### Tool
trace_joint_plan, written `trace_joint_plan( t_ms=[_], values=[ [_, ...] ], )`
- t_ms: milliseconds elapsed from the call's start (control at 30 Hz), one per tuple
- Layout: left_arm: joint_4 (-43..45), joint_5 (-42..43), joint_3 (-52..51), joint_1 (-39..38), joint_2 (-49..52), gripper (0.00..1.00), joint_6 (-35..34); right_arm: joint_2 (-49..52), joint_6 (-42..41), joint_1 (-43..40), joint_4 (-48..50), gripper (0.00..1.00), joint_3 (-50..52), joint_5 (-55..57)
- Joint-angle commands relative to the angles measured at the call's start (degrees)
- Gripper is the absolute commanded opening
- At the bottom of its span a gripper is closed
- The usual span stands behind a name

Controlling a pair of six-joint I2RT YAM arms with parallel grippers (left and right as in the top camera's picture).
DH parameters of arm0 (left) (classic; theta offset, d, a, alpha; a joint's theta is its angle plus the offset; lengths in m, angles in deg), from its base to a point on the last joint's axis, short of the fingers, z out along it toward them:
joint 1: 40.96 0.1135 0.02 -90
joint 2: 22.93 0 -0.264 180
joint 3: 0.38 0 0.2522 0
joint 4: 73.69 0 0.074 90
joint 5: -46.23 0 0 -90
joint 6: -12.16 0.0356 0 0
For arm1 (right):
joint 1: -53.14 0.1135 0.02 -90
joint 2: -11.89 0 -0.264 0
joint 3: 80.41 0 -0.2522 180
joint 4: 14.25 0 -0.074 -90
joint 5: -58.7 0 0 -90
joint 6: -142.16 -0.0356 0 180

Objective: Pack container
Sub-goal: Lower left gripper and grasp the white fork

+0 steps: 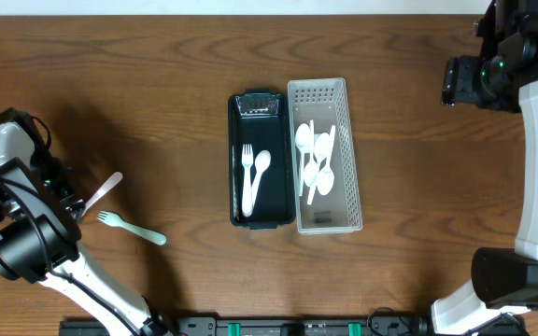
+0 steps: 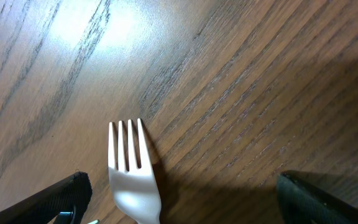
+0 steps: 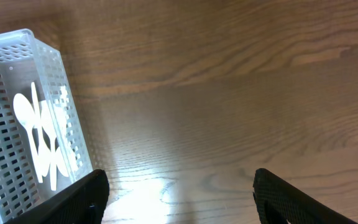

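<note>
A black container (image 1: pixel 236 159) stands at the table's centre with a white fork (image 1: pixel 247 173) and a white spoon (image 1: pixel 260 177) inside. A white perforated basket (image 1: pixel 347 149) beside it on the right holds several white spoons (image 1: pixel 314 159). My left gripper (image 1: pixel 77 203) is at the far left, open, with another white fork (image 1: pixel 106 191) between its wide-apart fingers. In the left wrist view this fork (image 2: pixel 131 177) sits nearer the left finger, tines pointing away, and the gripper (image 2: pixel 185 202) is not closed on it. My right gripper (image 1: pixel 456 82) is open and empty at the far right, also seen in the right wrist view (image 3: pixel 179 193).
A pale green fork (image 1: pixel 134 228) lies on the wooden table just right of my left gripper. The basket (image 3: pixel 17 124) shows at the left edge of the right wrist view.
</note>
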Motion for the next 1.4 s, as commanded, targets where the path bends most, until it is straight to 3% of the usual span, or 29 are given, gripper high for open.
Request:
trace_joint_plan(
  t_ms=[0,733,867,1067,1200,1367],
  values=[
    [-0.48,2.62,-2.25,0.20,1.09,0.96,1.11,0.07,1.38,-0.20,-0.07,0.77,0.04,0.83],
    [10.60,2.47,-12.07,-4.04,1.09,0.96,1.16,0.07,1.38,-0.20,-0.79,0.78,0.04,0.83],
    [9.97,2.51,-12.07,-4.04,1.09,0.83,1.16,0.07,1.38,-0.20,-0.87,0.77,0.04,0.83],
    [9.14,2.51,-12.07,-4.02,1.09,0.81,1.16,0.07,1.36,-0.20,-0.87,0.77,0.04,0.81],
    [8.96,2.51,-12.07,-4.02,1.09,0.56,1.16,0.07,1.36,-0.20,-0.90,0.77,0.04,0.81],
    [8.96,2.49,-12.07,-3.87,1.09,0.52,1.14,0.07,1.36,-0.20,-1.29,0.77,0.04,0.81]
  ],
)
